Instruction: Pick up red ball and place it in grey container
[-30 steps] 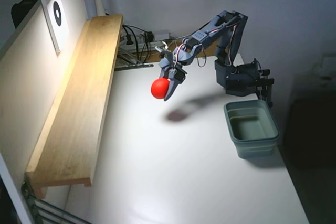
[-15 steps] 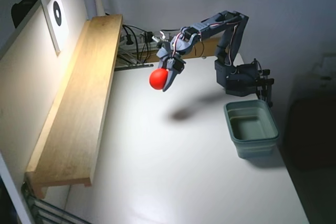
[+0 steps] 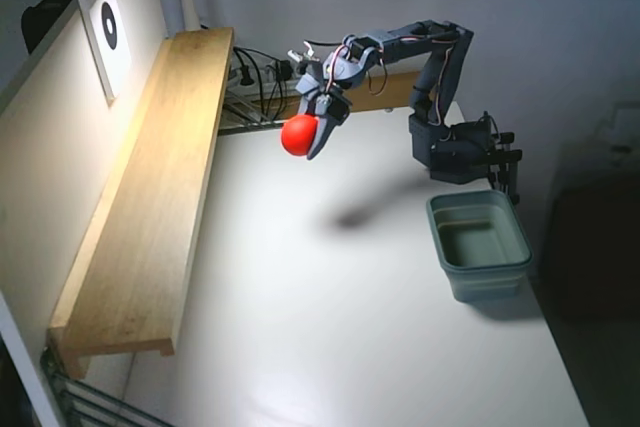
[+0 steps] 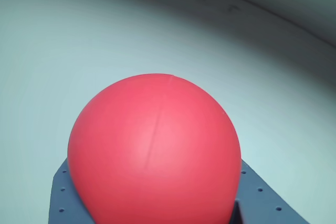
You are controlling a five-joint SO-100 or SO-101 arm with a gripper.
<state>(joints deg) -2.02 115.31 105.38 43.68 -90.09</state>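
Counter (image 3: 330, 327): white, lamp-lit.
My jaws (image 3: 312, 133): pinching the red ball (image 3: 298, 135) high above it.
Grey container (image 3: 480, 244): well apart, at right in the fixed view.

- My grey-blue plastic arm (image 3: 420, 42) reaches leftward from its base (image 3: 455, 147) in the fixed view, upper link rising, forearm nearly level.
- My wrist bends downward, raised well above the table.
- My two-finger gripper (image 3: 310, 142) points down, jaws clamped on the smooth red ball (image 3: 297, 135).
- Wrist view: a perforated grey finger (image 4: 257, 198) shows on each side of the ball.
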